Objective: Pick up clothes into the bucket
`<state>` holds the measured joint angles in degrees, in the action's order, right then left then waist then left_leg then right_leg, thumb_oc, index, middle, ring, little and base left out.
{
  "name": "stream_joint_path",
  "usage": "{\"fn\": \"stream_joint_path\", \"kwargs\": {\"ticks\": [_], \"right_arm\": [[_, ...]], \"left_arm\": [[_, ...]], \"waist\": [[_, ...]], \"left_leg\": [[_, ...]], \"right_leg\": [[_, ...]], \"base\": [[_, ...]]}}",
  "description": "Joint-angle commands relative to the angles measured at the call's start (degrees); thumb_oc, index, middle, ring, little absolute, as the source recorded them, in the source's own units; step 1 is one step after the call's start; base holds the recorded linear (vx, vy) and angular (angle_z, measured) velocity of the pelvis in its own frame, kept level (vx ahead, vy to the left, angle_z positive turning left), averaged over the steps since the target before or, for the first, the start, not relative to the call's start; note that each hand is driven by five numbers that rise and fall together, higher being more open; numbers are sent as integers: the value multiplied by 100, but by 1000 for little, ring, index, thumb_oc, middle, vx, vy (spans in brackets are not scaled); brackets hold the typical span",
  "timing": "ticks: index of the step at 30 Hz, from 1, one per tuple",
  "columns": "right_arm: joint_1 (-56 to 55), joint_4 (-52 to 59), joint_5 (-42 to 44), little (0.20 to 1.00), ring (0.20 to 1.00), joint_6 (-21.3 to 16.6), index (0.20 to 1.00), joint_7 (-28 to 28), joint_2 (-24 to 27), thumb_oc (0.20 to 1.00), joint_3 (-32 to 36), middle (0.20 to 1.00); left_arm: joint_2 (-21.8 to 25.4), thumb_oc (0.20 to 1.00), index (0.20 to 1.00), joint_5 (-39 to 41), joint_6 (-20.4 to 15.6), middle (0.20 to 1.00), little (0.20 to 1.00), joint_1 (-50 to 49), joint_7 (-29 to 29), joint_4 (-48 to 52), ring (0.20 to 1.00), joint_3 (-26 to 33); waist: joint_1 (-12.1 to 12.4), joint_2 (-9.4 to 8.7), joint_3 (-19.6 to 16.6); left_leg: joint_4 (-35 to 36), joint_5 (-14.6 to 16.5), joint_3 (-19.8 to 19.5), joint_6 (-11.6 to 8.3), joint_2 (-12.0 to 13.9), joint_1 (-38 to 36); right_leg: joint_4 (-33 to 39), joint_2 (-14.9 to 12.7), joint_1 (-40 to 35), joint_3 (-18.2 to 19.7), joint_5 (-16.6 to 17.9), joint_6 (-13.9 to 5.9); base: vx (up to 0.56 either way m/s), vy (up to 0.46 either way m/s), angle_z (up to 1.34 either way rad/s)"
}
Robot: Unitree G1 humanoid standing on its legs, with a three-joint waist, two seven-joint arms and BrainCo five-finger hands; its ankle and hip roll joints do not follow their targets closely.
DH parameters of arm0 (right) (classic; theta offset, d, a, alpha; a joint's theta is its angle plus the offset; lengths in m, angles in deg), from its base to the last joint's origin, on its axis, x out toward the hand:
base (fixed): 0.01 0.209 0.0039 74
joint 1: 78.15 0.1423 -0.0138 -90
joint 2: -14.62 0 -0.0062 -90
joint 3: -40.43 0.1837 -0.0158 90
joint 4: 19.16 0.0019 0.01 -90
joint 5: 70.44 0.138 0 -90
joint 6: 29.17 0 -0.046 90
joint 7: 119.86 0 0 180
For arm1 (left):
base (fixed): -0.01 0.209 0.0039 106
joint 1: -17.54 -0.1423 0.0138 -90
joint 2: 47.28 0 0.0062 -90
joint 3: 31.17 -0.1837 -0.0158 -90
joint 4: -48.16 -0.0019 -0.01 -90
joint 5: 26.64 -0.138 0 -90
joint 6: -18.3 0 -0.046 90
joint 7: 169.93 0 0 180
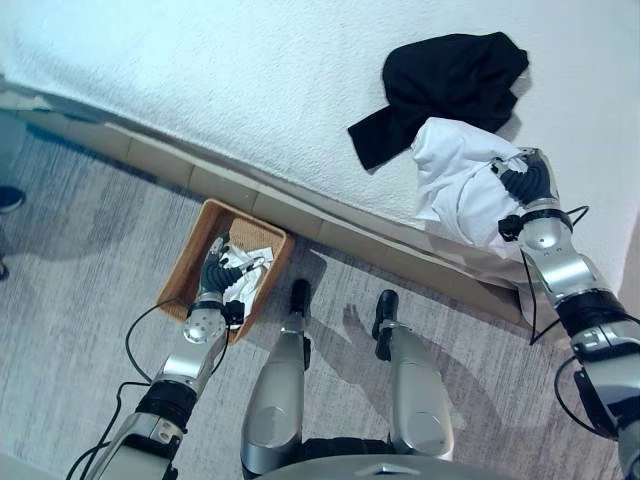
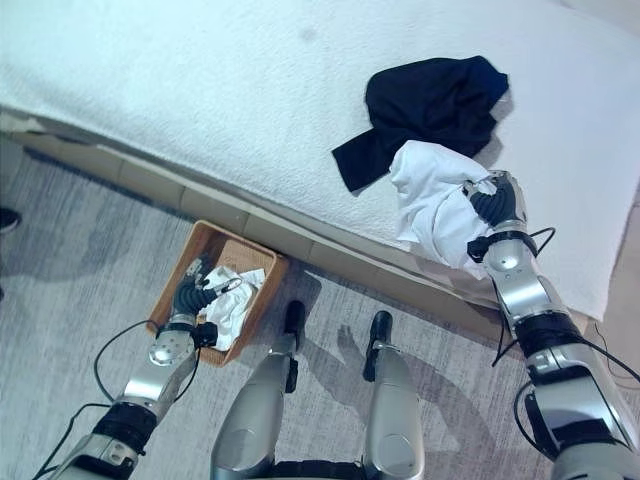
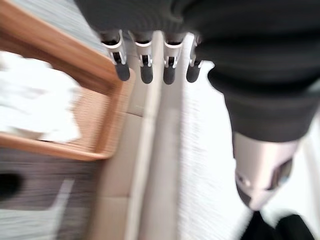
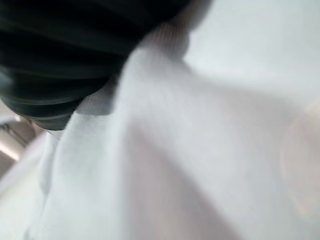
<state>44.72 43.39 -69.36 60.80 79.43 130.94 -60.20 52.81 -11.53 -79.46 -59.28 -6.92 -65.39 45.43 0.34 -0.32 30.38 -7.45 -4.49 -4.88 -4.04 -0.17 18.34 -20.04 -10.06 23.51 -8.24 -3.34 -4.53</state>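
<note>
A black garment (image 1: 450,80) lies on the white bed (image 1: 200,80), near its edge. Just below it a white garment (image 1: 455,180) is bunched up and hangs over the bed edge; my right hand (image 1: 530,185) is shut on it, and the white cloth (image 4: 200,150) covers the fingers in the right wrist view. A brown woven basket (image 1: 185,255) stands on the floor against the bed base, with white cloth (image 1: 250,275) inside. My left hand (image 1: 213,272) hovers over the basket, its fingers (image 3: 142,65) straight and open, holding nothing, above the basket rim (image 3: 75,65).
The bed's beige base board (image 1: 220,185) runs diagonally between mattress and grey carpet (image 1: 90,250). A person's dark shoe (image 1: 8,198) shows at the far left edge.
</note>
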Motion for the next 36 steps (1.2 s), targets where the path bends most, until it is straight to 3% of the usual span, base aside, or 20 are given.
{"fn": "stream_joint_path", "kwargs": {"ticks": [1,12,21,27,31,36], "right_arm": [[-51,580,-158,200,200,-414,200,-30,411,200,299,200],[-346,2258,146,200,200,-675,200,-1078,877,200,246,200],[464,3229,1118,200,200,-694,200,-2272,1550,200,-951,200],[1152,3635,2017,200,200,-717,200,-2734,1698,200,-1748,200],[1279,3826,2254,200,200,-750,200,-2831,1729,200,-1911,200],[1392,4196,2870,200,200,-734,200,-3059,1492,200,-2183,200]], "left_arm": [[112,1000,1000,-340,-118,1000,1000,-27,159,397,1000,118],[562,1000,1000,-1201,-75,1000,1000,1100,757,1253,1000,-705],[811,1000,1000,-1596,-103,1000,1000,2168,1380,1582,1000,-1795],[476,1000,1000,-1567,-161,1000,1000,2827,1581,1569,1000,-2465],[379,1000,1000,-1511,-180,1000,1000,2921,1609,1600,1000,-2571],[-100,1000,1000,-1302,-144,1000,1000,2850,1550,1571,1000,-2614]], "waist": [[-213,-148,-545],[-545,-157,-1381],[-685,-231,-1975],[-721,-287,-2254],[-712,-313,-2333],[-669,-381,-2446]], "left_leg": [[-248,381,92,94,-94,-35],[154,462,313,81,-20,-857],[239,613,494,55,36,-1331],[328,657,576,24,92,-1545],[364,673,607,23,112,-1637],[410,689,592,21,128,-1744]], "right_leg": [[251,0,-359,44,-1,-317],[785,121,-1159,190,75,-352],[1146,210,-1680,315,122,-385],[1443,234,-1981,287,172,-407],[1539,237,-2095,292,194,-411],[1617,240,-2260,244,175,-396]], "base": [[69,31,-29],[71,17,-15],[79,2,-8],[60,-3,-6],[43,-5,-8],[31,-5,-3]]}}
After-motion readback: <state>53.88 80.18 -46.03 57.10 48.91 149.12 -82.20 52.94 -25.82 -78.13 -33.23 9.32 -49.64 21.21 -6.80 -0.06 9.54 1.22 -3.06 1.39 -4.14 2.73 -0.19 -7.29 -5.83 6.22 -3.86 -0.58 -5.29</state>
